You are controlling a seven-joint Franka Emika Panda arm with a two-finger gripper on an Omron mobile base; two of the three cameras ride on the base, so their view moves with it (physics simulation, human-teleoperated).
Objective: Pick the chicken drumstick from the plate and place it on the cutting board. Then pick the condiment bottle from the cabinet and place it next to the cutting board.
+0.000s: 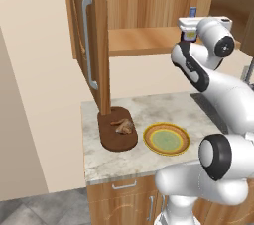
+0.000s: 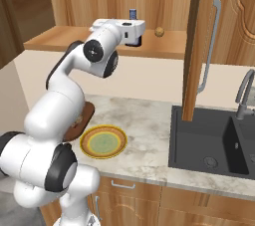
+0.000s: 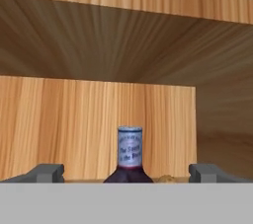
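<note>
Pincer (image 3: 126,172) is standing fully open, empty, straddling the condiment bottle (image 3: 129,156); closing off-centre is possibly risking toppling it.

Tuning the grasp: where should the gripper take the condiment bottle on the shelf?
Grip the condiment bottle on its wide dark body below the narrow neck, coming in level from the open cabinet front. It stands upright, centred between the open gripper fingers.

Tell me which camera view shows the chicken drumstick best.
The left base view: the chicken drumstick lies in plain sight on the cutting board. In the right base view the arm covers it. The hand view faces the condiment bottle in the cabinet instead.
</note>
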